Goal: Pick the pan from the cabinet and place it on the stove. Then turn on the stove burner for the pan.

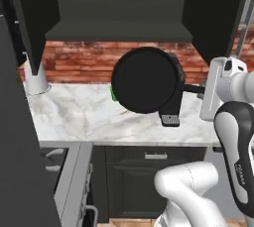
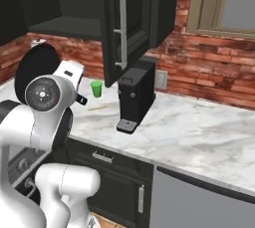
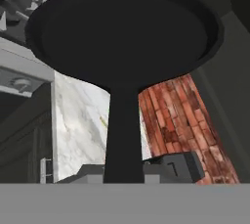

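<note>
Marble counter (image 1: 79, 114) lies below the flat round matte-black pan (image 1: 145, 80), gripper clamped on its thin handle. Carry it level toward the stove, clear of the open dark cabinet door (image 2: 127, 23).

You had a red brick wall (image 2: 209, 72) behind a white marble counter (image 2: 199, 132), dark drawers (image 1: 154, 171) below it, a window (image 2: 224, 3) far right, and a black coffee machine (image 2: 135, 95) near a green cup (image 2: 96, 89).
</note>
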